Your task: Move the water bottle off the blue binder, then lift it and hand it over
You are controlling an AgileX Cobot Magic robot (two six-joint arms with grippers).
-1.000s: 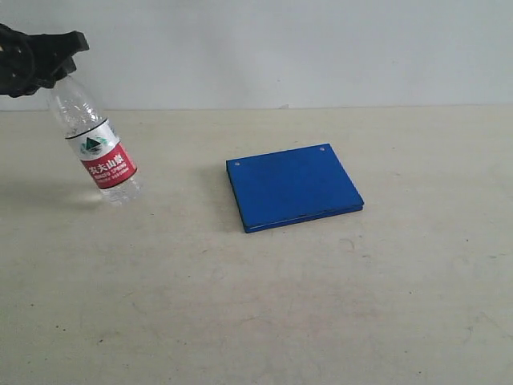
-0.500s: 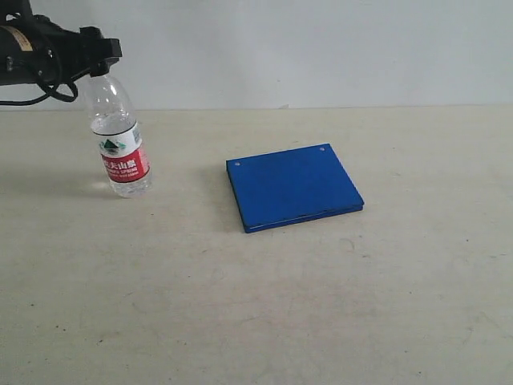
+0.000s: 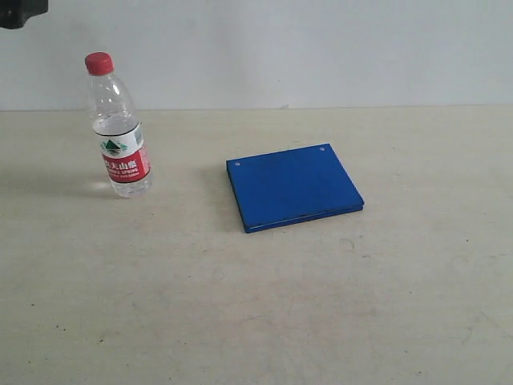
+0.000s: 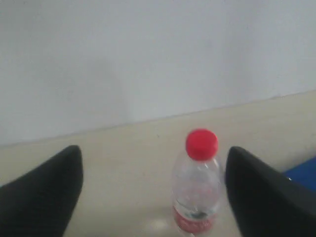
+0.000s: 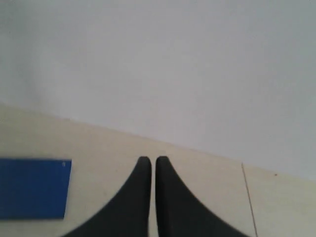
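The water bottle point(image 3: 119, 128) stands upright on the table at the left, red cap on top, well apart from the blue binder point(image 3: 293, 186), which lies flat near the middle. In the left wrist view the water bottle point(image 4: 198, 183) stands free beyond my left gripper point(image 4: 154, 163), whose fingers point(image 4: 44, 192) are spread wide with nothing between them. Only a black corner of that arm point(image 3: 20, 11) shows at the top left of the exterior view. My right gripper point(image 5: 149, 160) is shut on nothing, with an edge of the blue binder point(image 5: 32, 187) off to one side.
The beige table point(image 3: 264, 305) runs to a pale wall point(image 3: 321, 48) at the back. A thin seam point(image 5: 248, 197) crosses the tabletop in the right wrist view. Nothing else stands on the table.
My left gripper set the tilted bottle upright, let go of its cap and drew up and away to the top left corner. The binder has not moved.
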